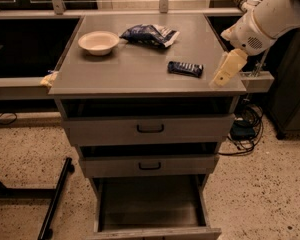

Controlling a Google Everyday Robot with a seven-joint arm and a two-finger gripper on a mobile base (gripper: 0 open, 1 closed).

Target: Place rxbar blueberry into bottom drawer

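Note:
The rxbar blueberry (pixel 185 68) is a small dark navy bar lying flat on the grey cabinet top (pixel 135 69), right of centre. My gripper (pixel 225 71) hangs from the white arm at the cabinet's right edge, just right of the bar and apart from it, holding nothing. The bottom drawer (pixel 151 206) is pulled out below, and its grey floor is bare.
A white bowl (pixel 98 42) sits at the top's left. A blue-and-white snack bag (pixel 150 35) lies at the back centre. Two shallower drawers with black handles (pixel 150 129) stand slightly open above the bottom one. Cables (pixel 242 129) lie on the floor at the right.

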